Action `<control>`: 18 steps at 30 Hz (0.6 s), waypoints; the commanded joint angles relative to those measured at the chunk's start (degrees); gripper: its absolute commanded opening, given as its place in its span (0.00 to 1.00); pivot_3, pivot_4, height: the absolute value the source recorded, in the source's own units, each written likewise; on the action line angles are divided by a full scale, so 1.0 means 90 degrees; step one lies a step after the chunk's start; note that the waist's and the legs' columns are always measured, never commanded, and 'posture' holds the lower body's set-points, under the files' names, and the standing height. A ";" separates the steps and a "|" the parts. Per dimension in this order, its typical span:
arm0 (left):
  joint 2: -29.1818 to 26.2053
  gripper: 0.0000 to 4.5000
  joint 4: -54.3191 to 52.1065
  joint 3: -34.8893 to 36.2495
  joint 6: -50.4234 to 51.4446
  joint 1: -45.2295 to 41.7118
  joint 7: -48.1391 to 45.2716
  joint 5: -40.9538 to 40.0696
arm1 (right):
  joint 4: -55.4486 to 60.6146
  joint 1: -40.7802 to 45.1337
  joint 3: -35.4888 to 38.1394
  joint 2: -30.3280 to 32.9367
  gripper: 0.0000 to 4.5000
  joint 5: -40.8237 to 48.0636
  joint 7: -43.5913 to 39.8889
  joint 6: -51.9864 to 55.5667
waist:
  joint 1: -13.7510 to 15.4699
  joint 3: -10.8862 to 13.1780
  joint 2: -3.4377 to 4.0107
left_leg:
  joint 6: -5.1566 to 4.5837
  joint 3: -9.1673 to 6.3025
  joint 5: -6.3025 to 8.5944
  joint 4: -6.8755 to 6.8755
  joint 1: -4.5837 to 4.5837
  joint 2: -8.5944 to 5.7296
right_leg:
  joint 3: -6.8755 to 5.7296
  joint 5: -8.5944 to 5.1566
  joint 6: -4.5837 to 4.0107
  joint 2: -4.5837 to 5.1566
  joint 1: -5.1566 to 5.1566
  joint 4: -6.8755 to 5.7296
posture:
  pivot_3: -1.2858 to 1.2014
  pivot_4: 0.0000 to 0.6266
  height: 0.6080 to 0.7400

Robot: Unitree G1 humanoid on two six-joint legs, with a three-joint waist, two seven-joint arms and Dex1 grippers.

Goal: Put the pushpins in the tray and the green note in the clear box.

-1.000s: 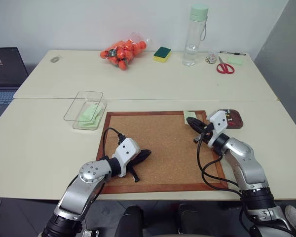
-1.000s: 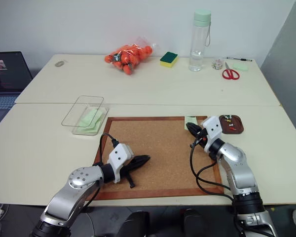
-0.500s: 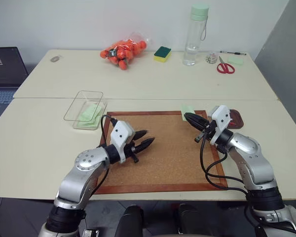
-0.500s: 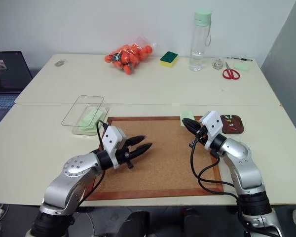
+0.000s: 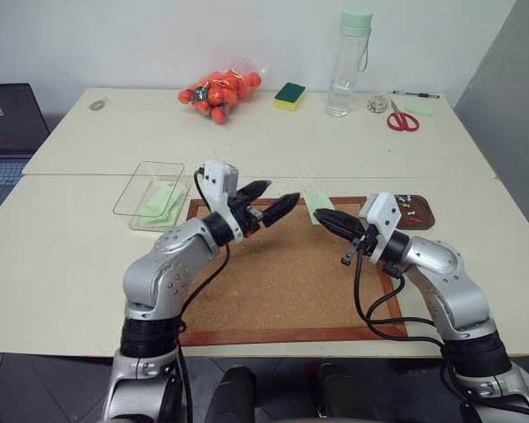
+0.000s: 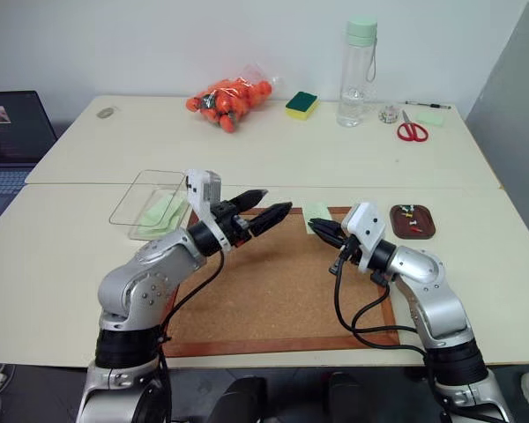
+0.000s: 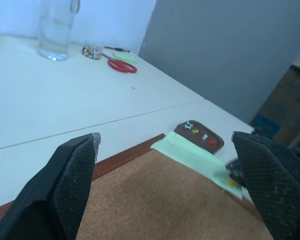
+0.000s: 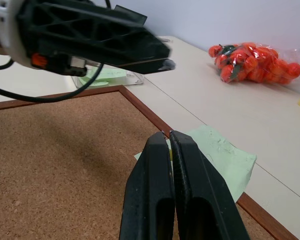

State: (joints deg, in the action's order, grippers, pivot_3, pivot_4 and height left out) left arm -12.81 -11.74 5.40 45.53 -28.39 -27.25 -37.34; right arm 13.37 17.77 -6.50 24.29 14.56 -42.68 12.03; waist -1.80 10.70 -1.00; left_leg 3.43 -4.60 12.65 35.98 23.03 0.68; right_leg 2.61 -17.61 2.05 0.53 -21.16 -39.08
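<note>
Carefully, I bring my wide-spread left pincer [image 5: 271,206] level around the green note [image 5: 317,198] my right pincer [image 5: 328,219] pinches.

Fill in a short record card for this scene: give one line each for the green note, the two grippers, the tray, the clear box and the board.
green note: pinched at its edge by the right gripper, held over the far edge of the cork board
right gripper: shut on the note
left gripper: open, pointing toward the note, apart from it
tray: beside the board's far right corner, pushpins inside
clear box: left of the board, green paper inside
cork board: wood-framed, in front of the robot
</note>
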 commanded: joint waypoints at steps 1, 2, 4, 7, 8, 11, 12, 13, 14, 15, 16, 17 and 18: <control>0.0399 0.99 0.0421 0.0551 0.1090 -0.0629 0.0639 -0.0944 | 0.0308 0.0217 -0.0050 0.0059 0.00 -0.0053 -0.0098 -0.0227 | 0.0003 0.0001 -0.0002 | 0.0000 -0.0001 0.0000 0.0001 0.0000 0.0000 | -0.0001 0.0000 0.0001 0.0000 0.0000 0.0000 | 0.52 0.24 1.00; 0.0477 0.99 0.0536 0.0637 0.1324 -0.0742 0.0773 -0.1081 | 0.0319 0.0232 -0.0063 0.0067 0.00 -0.0060 -0.0108 -0.0247 | 0.0001 0.0001 -0.0002 | 0.0000 -0.0002 0.0000 0.0002 0.0001 0.0000 | -0.0002 0.0000 0.0003 0.0000 0.0000 0.0000 | 0.52 0.24 1.00; 0.0689 0.99 0.0866 0.0892 0.1741 -0.0995 0.1118 -0.1382 | 0.0337 0.0281 -0.0105 0.0092 0.00 -0.0101 -0.0143 -0.0306 | 0.0000 0.0001 -0.0002 | 0.0000 -0.0002 0.0000 0.0003 0.0000 -0.0002 | -0.0002 0.0000 0.0005 0.0000 0.0001 0.0000 | 0.52 0.24 1.00; 0.0944 0.99 0.1269 0.1200 0.2188 -0.1273 0.1539 -0.1733 | 0.0406 0.0329 -0.0141 0.0126 0.00 -0.0131 -0.0175 -0.0335 | -0.0004 0.0001 -0.0003 | 0.0001 -0.0002 0.0000 0.0002 0.0001 -0.0003 | -0.0001 0.0001 0.0005 0.0000 0.0000 0.0001 | 0.52 0.24 1.00; 0.0999 0.99 0.1367 0.1271 0.2286 -0.1337 0.1635 -0.1802 | 0.0421 0.0359 -0.0148 0.0131 0.00 -0.0135 -0.0175 -0.0321 | -0.0001 0.0002 -0.0003 | 0.0001 -0.0002 -0.0001 0.0001 0.0001 -0.0003 | -0.0001 0.0001 0.0004 0.0000 0.0000 0.0000 | 0.52 0.24 1.00; 0.1115 0.95 0.1603 0.1410 0.2392 -0.1459 0.1899 -0.1849 | 0.0468 0.0430 -0.0164 0.0154 0.00 -0.0164 -0.0190 -0.0293 | -0.0002 0.0002 -0.0003 | 0.0003 -0.0002 -0.0001 0.0001 0.0001 -0.0003 | -0.0001 0.0002 0.0003 0.0000 -0.0001 0.0000 | 0.52 0.24 1.00; 0.1120 0.91 0.1681 0.1418 0.2398 -0.1489 0.1939 -0.1828 | 0.0485 0.0461 -0.0171 0.0157 0.00 -0.0171 -0.0189 -0.0275 | -0.0001 0.0002 -0.0003 | 0.0004 -0.0002 -0.0002 0.0001 0.0001 -0.0003 | -0.0001 0.0002 0.0003 0.0000 -0.0001 0.0000 | 0.52 0.24 1.00; 0.1145 0.88 0.1760 0.1450 0.2424 -0.1517 0.2016 -0.1823 | 0.0505 0.0496 -0.0177 0.0161 0.00 -0.0181 -0.0186 -0.0256 | -0.0001 0.0002 -0.0003 | 0.0008 -0.0003 -0.0005 0.0001 0.0001 -0.0002 | -0.0002 0.0002 0.0003 0.0000 -0.0001 0.0000 | 0.52 0.24 1.00; 0.1154 0.84 0.1809 0.1455 0.2453 -0.1532 0.2058 -0.1820 | 0.0521 0.0526 -0.0183 0.0165 0.00 -0.0191 -0.0182 -0.0241 | -0.0001 0.0002 -0.0003 | 0.0010 -0.0002 -0.0005 0.0001 0.0001 -0.0002 | -0.0001 0.0002 0.0003 0.0000 -0.0001 0.0000 | 0.52 0.24 1.00; 0.1179 0.80 0.1839 0.1470 0.2479 -0.1541 0.2108 -0.1842 | 0.0533 0.0552 -0.0190 0.0171 0.00 -0.0212 -0.0178 -0.0247 | 0.0000 0.0002 -0.0003 | 0.0014 -0.0003 -0.0008 0.0001 0.0001 -0.0003 | -0.0002 0.0002 0.0003 0.0000 -0.0001 0.0000 | 0.52 0.24 1.00; 0.1214 0.76 0.1868 0.1504 0.2485 -0.1549 0.2180 -0.1857 | 0.0544 0.0568 -0.0192 0.0173 0.00 -0.0224 -0.0171 -0.0247 | 0.0000 0.0002 -0.0003 | 0.0021 -0.0003 -0.0012 0.0001 0.0001 -0.0003 | -0.0002 0.0002 0.0004 0.0001 -0.0001 0.0000 | 0.52 0.24 1.00; 0.1226 0.70 0.1883 0.1513 0.2481 -0.1554 0.2209 -0.1858 | 0.0551 0.0577 -0.0193 0.0172 0.00 -0.0231 -0.0164 -0.0247 | 0.0002 0.0002 -0.0004 | 0.0023 -0.0002 -0.0013 0.0000 0.0001 -0.0003 | -0.0001 0.0003 0.0005 0.0001 -0.0001 0.0000 | 0.52 0.24 1.00; 0.1235 0.66 0.1892 0.1523 0.2478 -0.1558 0.2231 -0.1859 | 0.0554 0.0582 -0.0194 0.0171 0.00 -0.0234 -0.0159 -0.0247 | 0.0006 0.0002 -0.0003 | 0.0024 -0.0003 -0.0013 0.0001 0.0001 -0.0003 | -0.0001 0.0003 0.0005 0.0002 -0.0001 0.0001 | 0.52 0.24 1.00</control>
State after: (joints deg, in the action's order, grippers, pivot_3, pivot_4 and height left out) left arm -2.03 5.77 18.46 67.81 -40.99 -7.73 -52.85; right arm 15.78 21.99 -8.20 25.58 12.48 -43.91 10.41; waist -1.74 10.72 -1.03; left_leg 3.65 -4.62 12.53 35.98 23.04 0.63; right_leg 2.60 -17.58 2.10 0.56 -21.16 -39.08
